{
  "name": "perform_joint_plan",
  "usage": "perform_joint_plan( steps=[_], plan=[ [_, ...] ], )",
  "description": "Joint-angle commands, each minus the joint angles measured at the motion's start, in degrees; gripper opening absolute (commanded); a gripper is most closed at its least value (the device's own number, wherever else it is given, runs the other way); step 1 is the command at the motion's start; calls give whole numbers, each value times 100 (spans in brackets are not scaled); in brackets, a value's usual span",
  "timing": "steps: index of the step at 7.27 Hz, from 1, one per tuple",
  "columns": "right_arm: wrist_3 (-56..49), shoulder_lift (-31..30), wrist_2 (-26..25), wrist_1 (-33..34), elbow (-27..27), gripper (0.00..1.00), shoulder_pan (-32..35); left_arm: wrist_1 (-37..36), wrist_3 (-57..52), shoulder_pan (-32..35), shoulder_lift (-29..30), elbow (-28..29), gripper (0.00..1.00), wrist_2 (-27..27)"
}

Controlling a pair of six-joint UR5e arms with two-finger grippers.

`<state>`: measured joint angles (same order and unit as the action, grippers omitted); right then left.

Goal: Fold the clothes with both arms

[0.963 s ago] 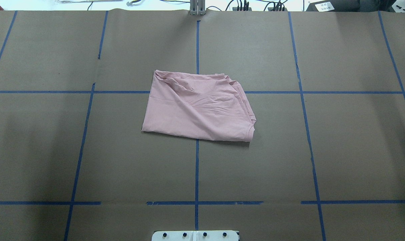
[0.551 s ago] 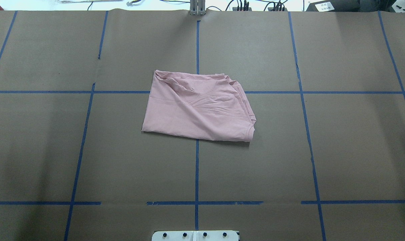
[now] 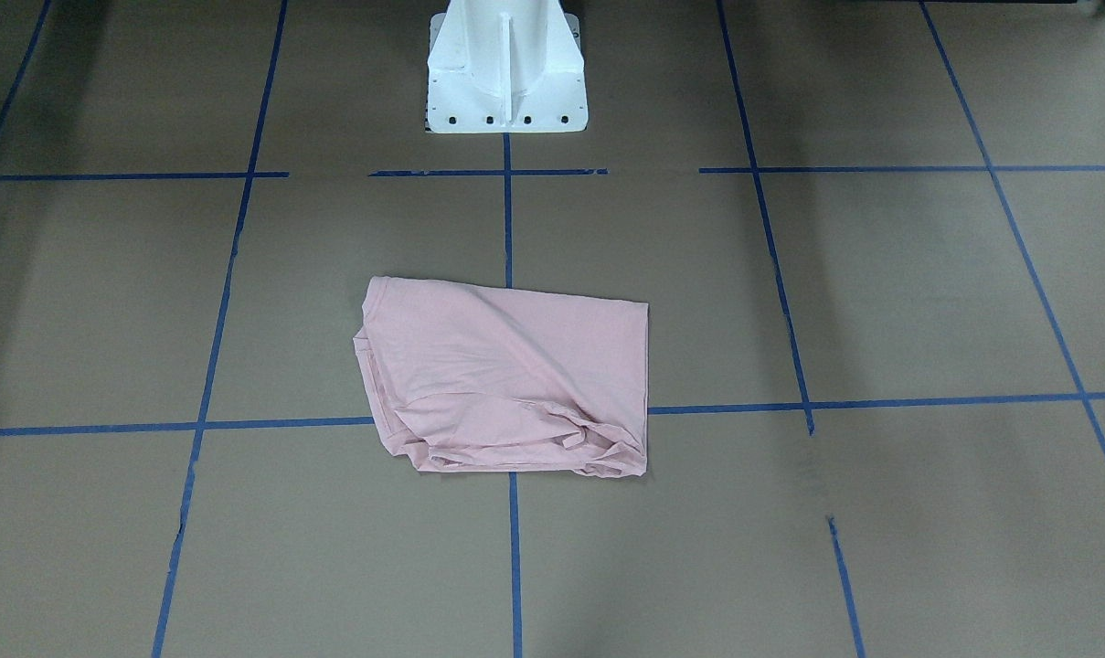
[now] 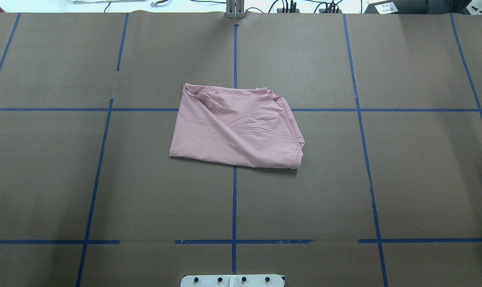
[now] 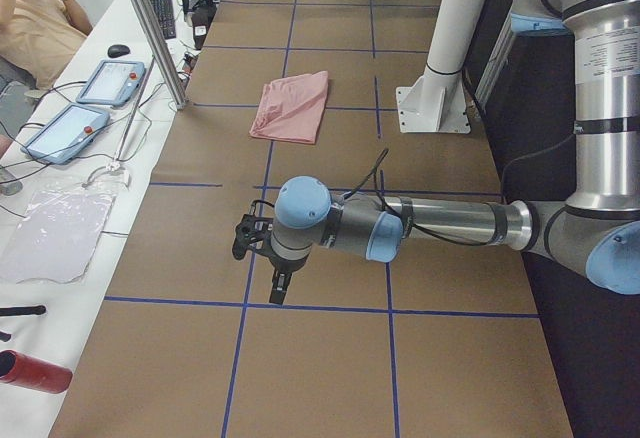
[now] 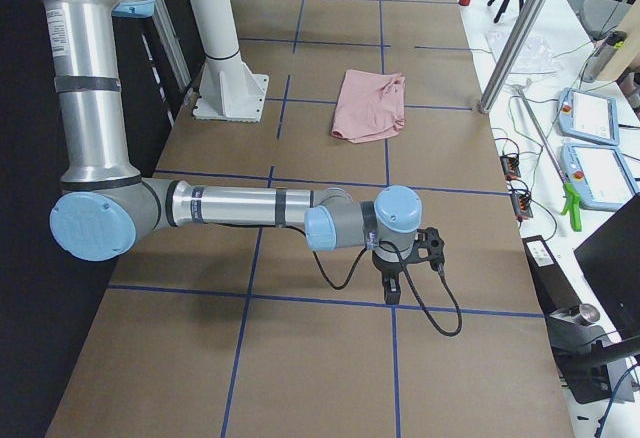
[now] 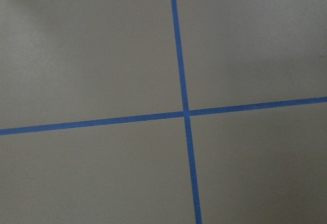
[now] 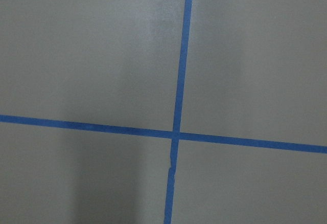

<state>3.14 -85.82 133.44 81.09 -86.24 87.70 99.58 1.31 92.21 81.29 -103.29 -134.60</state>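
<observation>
The pale pink T-shirt (image 4: 233, 131) lies folded into a rough rectangle at the middle of the brown table; it also shows in the front view (image 3: 506, 375), the left view (image 5: 292, 106) and the right view (image 6: 368, 103). Its print is hidden. The left arm (image 5: 440, 223) stretches low over the table's left end, its gripper (image 5: 279, 285) pointing down, far from the shirt. The right arm (image 6: 240, 206) does the same at the right end, with its gripper (image 6: 390, 288). I cannot tell whether either gripper is open or shut. Both wrist views show only brown paper and blue tape.
The white pedestal base (image 3: 504, 73) stands at the robot's side of the table. Blue tape lines (image 4: 234, 199) grid the surface. Beyond the far edge are a metal post (image 5: 150, 28), tablets (image 5: 110, 83), a red bottle (image 5: 35, 371) and a seated person (image 5: 30, 18).
</observation>
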Motion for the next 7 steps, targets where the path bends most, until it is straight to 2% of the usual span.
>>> perform_joint_plan(
  steps=[1,3,4,5,6,7],
  plan=[
    [-76,-5,-11,3,-7,100,-16,-527,-17,-194,-104,-141,100,399],
    [-94,-5,-2,3,-24,100,-147,-597,-26,-185,-148,-270,100,347],
    [-94,-14,7,3,-50,100,-148,-928,-26,-177,-140,-514,100,347],
    [-94,-5,7,3,-68,100,-148,-1280,-583,-194,-53,-473,100,347],
    [-94,-31,-2,-6,-138,100,-148,-1336,-1406,-194,-43,-308,100,355],
    [-94,-49,-37,-14,-139,100,-148,-1301,-1414,-194,-34,-315,100,338]
  ],
)
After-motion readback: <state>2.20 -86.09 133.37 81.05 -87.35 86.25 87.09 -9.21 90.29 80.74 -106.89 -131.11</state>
